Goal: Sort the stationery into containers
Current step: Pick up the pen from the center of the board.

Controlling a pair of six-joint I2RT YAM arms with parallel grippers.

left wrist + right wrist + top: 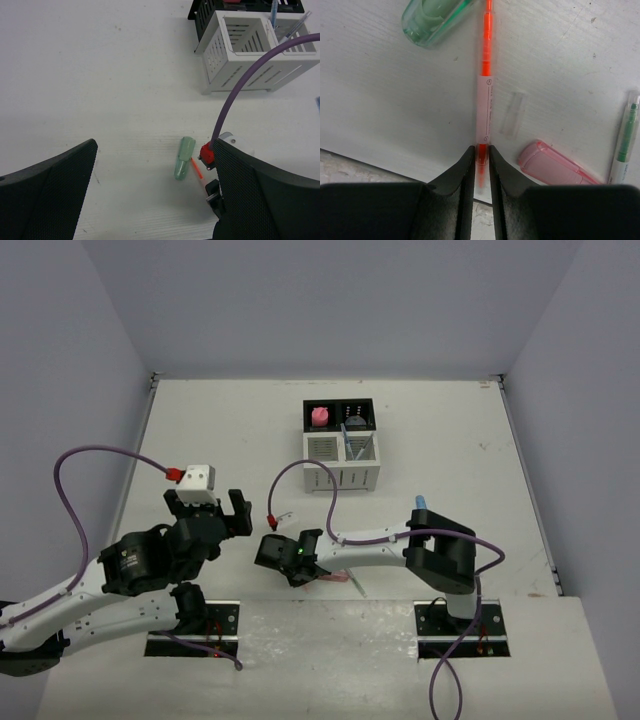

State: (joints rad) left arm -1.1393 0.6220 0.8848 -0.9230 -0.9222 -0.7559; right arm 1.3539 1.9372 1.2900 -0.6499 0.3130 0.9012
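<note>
Plainly, the right end effector (481,150) has its 2 fingers pressed in on the tail of the orange pen (485,95), pinching it where it lies flat on the counter (380,100), at the bottom centre of the right wrist view. That end looks like the sensible place to grip. The green marker (432,20) crowds the pen's far part at the upper left, and the pink marker (552,162) lies just beside the fingers at the lower right, so the tail is the freest stretch. An end grip should also let the pen hang down for dropping into a narrow bin.

The left end effector (155,200) is spread wide and holds nothing. It hangs over bare counter, probably parked out of the other arm's way.

The organizer (340,462) sits at the upper centre of the top view, well apart from the pen. The pink eraser (320,417) is in its left black bin and a blue pen (347,440) leans in a white one.

The right black bin is too dark to tell its contents. The orange pen's tip runs off the top edge of the right wrist view. A thin green pen (625,145) is cut by the right edge. A small clear piece (512,115) beside the pen may be a cap; I cannot tell. From above, the right arm covers the grip itself.
</note>
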